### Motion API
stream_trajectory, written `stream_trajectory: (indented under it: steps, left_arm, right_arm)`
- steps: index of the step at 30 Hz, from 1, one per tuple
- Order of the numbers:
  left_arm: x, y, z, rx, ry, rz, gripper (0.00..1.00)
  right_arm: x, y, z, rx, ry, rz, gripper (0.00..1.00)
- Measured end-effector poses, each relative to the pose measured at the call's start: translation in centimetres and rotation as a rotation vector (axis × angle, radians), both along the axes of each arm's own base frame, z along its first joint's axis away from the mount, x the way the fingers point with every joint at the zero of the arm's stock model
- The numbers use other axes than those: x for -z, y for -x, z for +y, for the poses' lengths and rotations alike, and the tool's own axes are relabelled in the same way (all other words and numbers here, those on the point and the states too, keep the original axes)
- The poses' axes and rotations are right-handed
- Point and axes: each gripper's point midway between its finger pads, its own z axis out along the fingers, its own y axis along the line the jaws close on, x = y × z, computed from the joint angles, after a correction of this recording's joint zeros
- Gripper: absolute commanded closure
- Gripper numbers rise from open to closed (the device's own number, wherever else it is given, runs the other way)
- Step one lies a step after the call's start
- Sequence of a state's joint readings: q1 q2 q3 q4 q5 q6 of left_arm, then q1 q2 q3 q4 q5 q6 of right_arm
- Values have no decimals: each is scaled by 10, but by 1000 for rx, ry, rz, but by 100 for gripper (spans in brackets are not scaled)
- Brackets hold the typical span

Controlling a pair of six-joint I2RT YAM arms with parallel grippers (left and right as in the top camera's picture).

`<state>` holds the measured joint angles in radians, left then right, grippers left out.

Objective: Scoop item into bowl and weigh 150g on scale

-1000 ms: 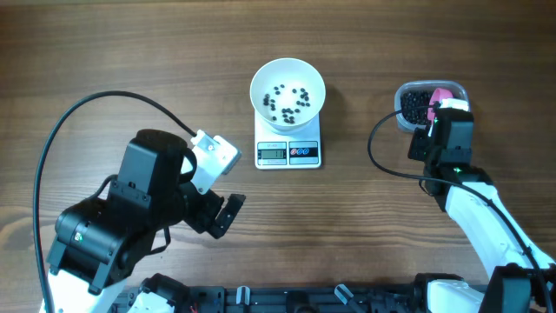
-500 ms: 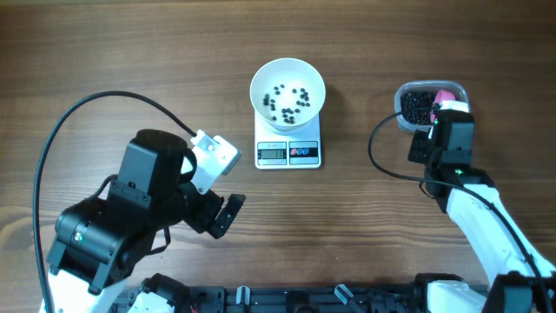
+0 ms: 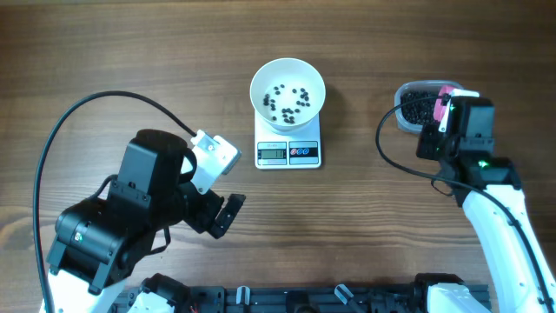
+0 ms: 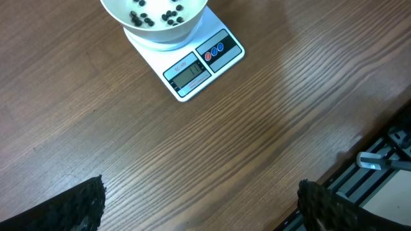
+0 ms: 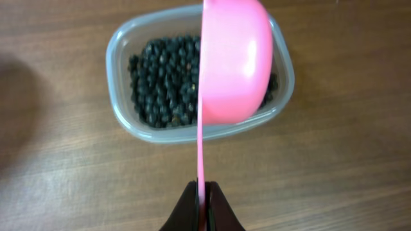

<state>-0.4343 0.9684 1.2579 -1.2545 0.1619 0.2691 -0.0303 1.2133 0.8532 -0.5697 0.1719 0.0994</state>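
Right gripper point(image 5: 203, 206): clamped on the handle of the pink plastic scoop point(image 5: 234, 61), rolled on edge over the clear plastic tub point(image 5: 121, 61) of small black beans point(image 5: 164, 86).
Left gripper point(image 4: 199, 208): jaws wide apart, empty (parked at 7 o'clock).
Round white bowl point(image 3: 287, 69): on the white digital scale point(image 3: 288, 153), at 9 o'clock from the tub.
Tip: dig in, roll cup-up and lift level; the scoop is possibly empty.

Overhead faces straight down. Left wrist shares the scale point(image 4: 191, 70), at its 12 o'clock; right wrist, close, the tub point(image 5: 160, 133).
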Motion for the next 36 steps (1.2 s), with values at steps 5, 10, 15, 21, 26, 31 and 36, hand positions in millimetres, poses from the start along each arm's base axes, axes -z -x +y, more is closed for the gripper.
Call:
stream_trajectory:
  steps: [5,10,15,21,26,31,36]
  left_arm:
    - [0,0,0,0,0,0,0]
    - [0,0,0,0,0,-1,0]
    - [0,0,0,0,0,0,0]
    - [0,0,0,0,0,0,0]
    - [0,0,0,0,0,0,0]
    - [0,0,0,0,0,0,0]
    - [0,0,0,0,0,0,0]
  right_arm:
    - [-26,6,2,-45,16,49,96]
    - [-50,11,-5,-62,35,119,96]
    - [-60,3,-8,-86,42,229,96]
    - [-39,-8,-9,-108,47,348,96]
    - [-10,-22,-17,-100,78,415,96]
    - [-9,-34,-32,-95,173,400,95]
    - [-9,-35,-41,-101,240,423,96]
